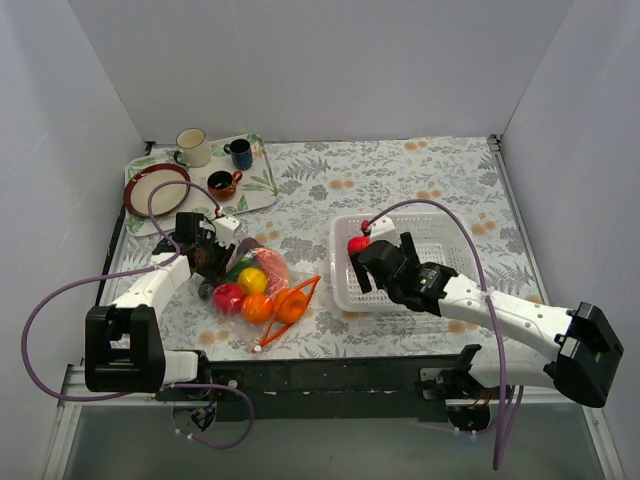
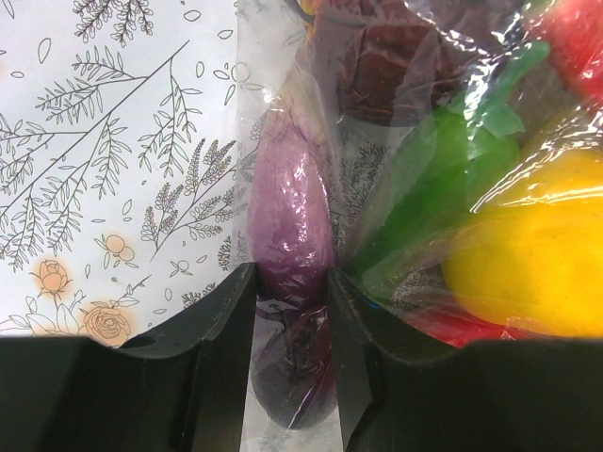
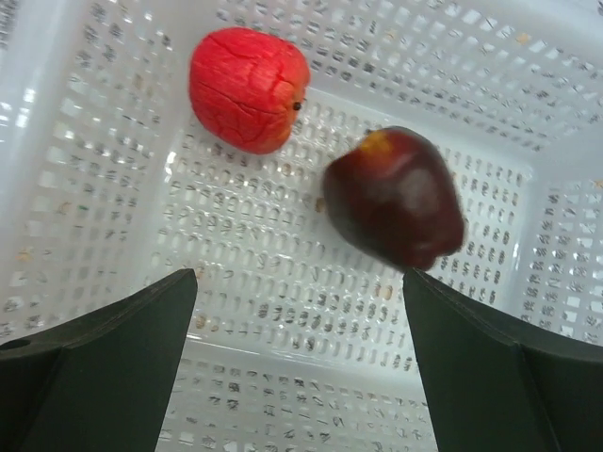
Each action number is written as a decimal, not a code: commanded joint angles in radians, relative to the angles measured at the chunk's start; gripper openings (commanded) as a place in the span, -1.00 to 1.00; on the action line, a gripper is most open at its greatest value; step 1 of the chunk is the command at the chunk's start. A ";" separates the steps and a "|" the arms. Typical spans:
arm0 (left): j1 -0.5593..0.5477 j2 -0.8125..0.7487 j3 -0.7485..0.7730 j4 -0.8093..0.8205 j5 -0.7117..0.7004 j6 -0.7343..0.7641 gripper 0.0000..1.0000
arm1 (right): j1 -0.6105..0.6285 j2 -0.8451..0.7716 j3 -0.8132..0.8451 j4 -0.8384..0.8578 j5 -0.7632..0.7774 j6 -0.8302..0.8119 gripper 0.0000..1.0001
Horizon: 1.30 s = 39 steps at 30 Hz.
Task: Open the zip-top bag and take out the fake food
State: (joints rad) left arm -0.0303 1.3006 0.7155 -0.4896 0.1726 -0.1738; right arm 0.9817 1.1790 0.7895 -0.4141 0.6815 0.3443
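The bag (image 1: 262,288) lies on the table just left of the basket (image 1: 450,238), with most of the food (image 1: 252,282) inside it (red, yellow, orange and green pieces show through the plastic). The left gripper (image 1: 205,262), on the bag's side away from the basket, is clamped on the plastic with a purple piece (image 2: 287,207) squeezed between its fingers. The right gripper (image 3: 300,320) hangs over the basket, jaws spread wide and holding nothing; inside the basket a red fruit (image 3: 247,89) lies near one wall, with a blurred maroon fruit (image 3: 396,198) beside it.

Place: lab test booth (a staged one)
Walls: plain white panels (image 1: 330,60), upper frame
Surface (image 1: 400,180): floral-clothed, black mounting rail (image 1: 330,370) at bottom edge
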 commanded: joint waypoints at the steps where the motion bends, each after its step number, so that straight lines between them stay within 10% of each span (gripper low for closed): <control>1: -0.005 0.016 -0.014 -0.092 0.022 -0.016 -0.40 | 0.026 -0.042 0.074 0.076 -0.121 -0.077 0.97; 12: -0.005 0.026 -0.021 -0.079 0.016 -0.018 -0.40 | 0.420 0.165 0.165 0.294 -0.230 -0.172 0.84; 39: -0.005 -0.004 -0.025 -0.087 0.008 0.005 -0.40 | 0.351 0.620 0.272 0.555 -0.264 -0.232 0.97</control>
State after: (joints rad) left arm -0.0303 1.3003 0.7155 -0.4892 0.1719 -0.1730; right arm 1.3434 1.7878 1.0363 0.0204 0.4568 0.1268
